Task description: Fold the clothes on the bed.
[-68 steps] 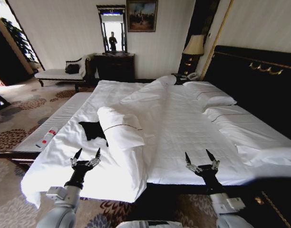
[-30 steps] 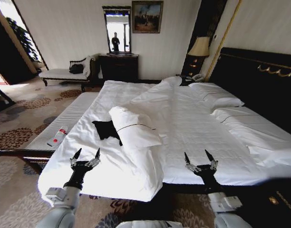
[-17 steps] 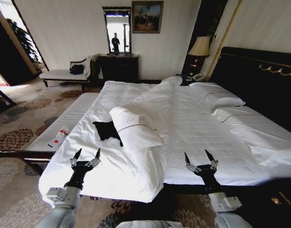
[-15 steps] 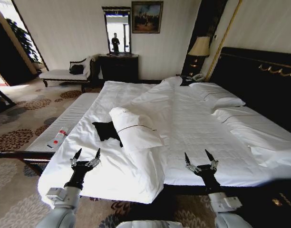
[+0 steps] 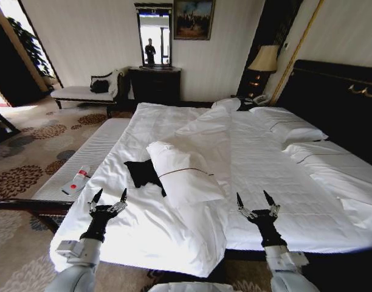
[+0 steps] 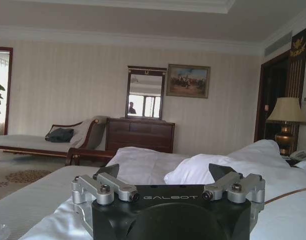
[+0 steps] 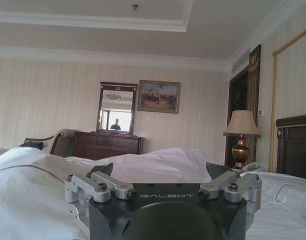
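My left gripper [image 5: 108, 196] hung over the near edge of the bed [image 5: 259, 176], its 2 fingers spread wide, nothing between them. My right gripper [image 5: 254, 199] sat level with it, well apart to the right, fingers likewise spread and empty. Both pointed out across the white duvet. In the left wrist view my left gripper [image 6: 168, 176] showed its 2 finger mounts apart against white bedding; in the right wrist view my right gripper [image 7: 162, 173] looked the same.

Just beyond my left gripper and a little right of it lay the black T-shirt [image 5: 143, 173], crumpled on the duvet, not touched by either gripper. Its right side was tucked against a white pillow [image 5: 183, 173] lying aslant on the bed, between my 2 grippers and farther out. I could not make out any lettering on the shirt.

Left of my left gripper, off the bed, a narrow white bench [image 5: 82, 161] ran alongside, with a small red-and-white item [image 5: 75, 181] resting on it.

Farther out, to the right beyond my right gripper, more pillows [image 5: 292, 131] lay by the dark headboard [image 5: 338, 103]. Beyond those stood a lamp [image 5: 264, 61]. At the far wall were a dark dresser [image 5: 154, 85] with a mirror [image 5: 154, 33], and a chaise [image 5: 82, 92] to its left.
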### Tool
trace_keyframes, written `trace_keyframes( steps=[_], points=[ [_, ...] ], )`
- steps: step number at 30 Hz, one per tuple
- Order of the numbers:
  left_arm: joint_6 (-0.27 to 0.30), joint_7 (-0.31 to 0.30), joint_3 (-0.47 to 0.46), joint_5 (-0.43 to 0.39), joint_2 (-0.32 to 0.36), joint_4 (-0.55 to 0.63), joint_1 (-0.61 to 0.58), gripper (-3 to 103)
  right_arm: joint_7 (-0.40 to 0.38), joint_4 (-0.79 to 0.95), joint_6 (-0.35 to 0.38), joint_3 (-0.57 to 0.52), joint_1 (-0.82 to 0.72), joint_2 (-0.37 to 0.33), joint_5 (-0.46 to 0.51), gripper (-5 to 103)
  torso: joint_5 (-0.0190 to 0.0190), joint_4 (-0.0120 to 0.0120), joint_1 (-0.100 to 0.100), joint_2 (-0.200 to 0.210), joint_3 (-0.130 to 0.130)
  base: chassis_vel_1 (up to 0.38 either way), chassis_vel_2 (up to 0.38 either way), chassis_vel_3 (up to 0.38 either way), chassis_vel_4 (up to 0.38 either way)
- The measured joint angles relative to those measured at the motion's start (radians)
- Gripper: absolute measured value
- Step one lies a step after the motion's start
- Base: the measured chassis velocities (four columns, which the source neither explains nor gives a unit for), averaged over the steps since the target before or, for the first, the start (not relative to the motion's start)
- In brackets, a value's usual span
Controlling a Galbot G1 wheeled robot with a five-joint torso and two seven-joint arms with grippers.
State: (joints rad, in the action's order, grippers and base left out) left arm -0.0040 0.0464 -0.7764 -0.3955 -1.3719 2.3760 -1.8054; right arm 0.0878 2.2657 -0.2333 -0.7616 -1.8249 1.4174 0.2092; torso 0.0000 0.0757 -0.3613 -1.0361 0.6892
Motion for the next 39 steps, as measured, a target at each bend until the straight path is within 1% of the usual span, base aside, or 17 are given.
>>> trace_keyframes(
  steps=[2, 3, 5, 6, 7, 8, 9, 12, 13, 18, 19, 23, 27, 28, 29, 34, 39],
  points=[
    [0.005, -0.003, -0.017, -0.009, 0.003, 0.015, 0.001, 100, -0.028, 0.023, 0.061, 0.007, 0.019, -0.049, 0.2, 100, -0.0003, -0.0001, 0.0, 0.0, 0.0, 0.0, -0.061, -0.001, 0.052],
    [0.005, -0.003, -0.017, -0.009, 0.003, 0.015, 0.001, 100, -0.028, 0.023, 0.061, 0.007, 0.019, -0.049, 0.2, 100, -0.0003, -0.0001, 0.0, 0.0, 0.0, 0.0, -0.061, -0.005, 0.05],
    [0.007, -0.003, -0.026, -0.009, 0.0, 0.023, -0.003, 100, -0.108, 0.062, 0.184, 0.023, 0.057, -0.101, 0.436, 100, -0.0002, 0.0002, 0.0, 0.0, 0.0, -0.003, -0.016, -0.002, 0.025],
    [0.007, -0.004, -0.027, -0.008, -0.002, 0.024, -0.006, 100, -0.135, 0.074, 0.225, 0.025, 0.074, -0.117, 0.509, 100, -0.0002, 0.0001, 0.0, 0.0, 0.0, 0.0, 0.0, 0.0, 0.0],
    [0.007, -0.004, -0.029, -0.002, -0.009, 0.028, -0.014, 100, -0.196, 0.089, 0.313, 0.028, 0.124, -0.169, 0.696, 100, -0.0006, -0.0002, 0.0, 0.0, 0.0, 0.0, 0.0, 0.0, 0.0],
    [0.007, -0.004, -0.029, -0.002, -0.009, 0.028, -0.014, 100, -0.196, 0.089, 0.313, 0.028, 0.124, -0.169, 0.696, 100, -0.0006, -0.0002, 0.0, 0.0, 0.0, 0.0, 0.0, 0.0, 0.0],
    [0.007, -0.005, -0.029, 0.004, -0.015, 0.031, -0.021, 100, -0.222, 0.088, 0.353, 0.032, 0.158, -0.21, 0.789, 100, -0.0004, -0.0001, 0.0, 0.0, 0.0, 0.0, 0.0, 0.0, 0.0],
    [0.006, -0.005, -0.033, 0.025, -0.032, 0.044, -0.043, 100, -0.28, 0.045, 0.441, 0.066, 0.264, -0.346, 0.974, 100, -0.0004, -0.0003, 0.0, 0.0, 0.0, 0.0, 0.0, 0.0, 0.0],
    [0.006, -0.005, -0.033, 0.025, -0.032, 0.044, -0.043, 100, -0.28, 0.045, 0.441, 0.066, 0.264, -0.346, 0.974, 100, -0.0004, -0.0003, 0.0, 0.0, 0.0, 0.0, 0.0, 0.0, 0.0],
    [-0.003, -0.002, -0.043, 0.068, -0.063, 0.06, -0.075, 100, -0.368, -0.084, 0.554, 0.155, 0.511, -0.467, 1.257, 100, -0.0003, 0.0001, 0.0, 0.0, 0.0, 0.0, 0.0, 0.0, 0.0],
    [-0.003, -0.002, -0.043, 0.068, -0.063, 0.06, -0.075, 100, -0.368, -0.084, 0.554, 0.155, 0.511, -0.467, 1.257, 100, -0.0003, 0.0001, 0.0, 0.0, 0.0, 0.0, 0.0, 0.0, 0.0],
    [-0.012, 0.0, -0.04, 0.104, -0.096, 0.053, -0.094, 100, -0.375, -0.261, 0.608, 0.283, 0.773, -0.499, 1.377, 100, -0.0006, -0.0006, 0.0, 0.0, 0.0, 0.0, 0.0, 0.0, 0.0],
    [-0.006, -0.003, -0.038, 0.086, -0.11, 0.07, -0.109, 100, -0.383, -0.343, 0.649, 0.373, 0.889, -0.501, 1.387, 100, -0.0004, -0.0005, -0.001, 0.0, 0.0, 0.0, 0.0, 0.0, 0.0],
    [0.006, -0.007, -0.041, 0.064, -0.117, 0.092, -0.12, 100, -0.386, -0.381, 0.678, 0.44, 0.959, -0.498, 1.396, 100, -0.0003, 0.0, -0.001, 0.0, 0.0, 0.0, 0.0, 0.0, 0.0],
    [0.006, -0.007, -0.041, 0.064, -0.117, 0.092, -0.12, 100, -0.386, -0.381, 0.678, 0.44, 0.959, -0.498, 1.396, 100, -0.0003, 0.0, -0.001, 0.0, 0.0, 0.0, 0.0, 0.0, 0.0],
    [0.014, -0.013, -0.065, 0.05, -0.131, 0.125, -0.14, 100, -0.388, -0.445, 0.723, 0.606, 1.13, -0.446, 1.404, 100, -0.0006, -0.0004, 0.0, 0.0, 0.0, 0.0, 0.0, 0.0, 0.0],
    [0.014, -0.016, -0.074, 0.05, -0.14, 0.126, -0.153, 100, -0.433, -0.497, 0.76, 0.692, 1.209, -0.388, 1.403, 100, -0.0007, -0.0004, 0.0, 0.0, 0.0, 0.0, 0.0, 0.0, 0.0]
  ],
)
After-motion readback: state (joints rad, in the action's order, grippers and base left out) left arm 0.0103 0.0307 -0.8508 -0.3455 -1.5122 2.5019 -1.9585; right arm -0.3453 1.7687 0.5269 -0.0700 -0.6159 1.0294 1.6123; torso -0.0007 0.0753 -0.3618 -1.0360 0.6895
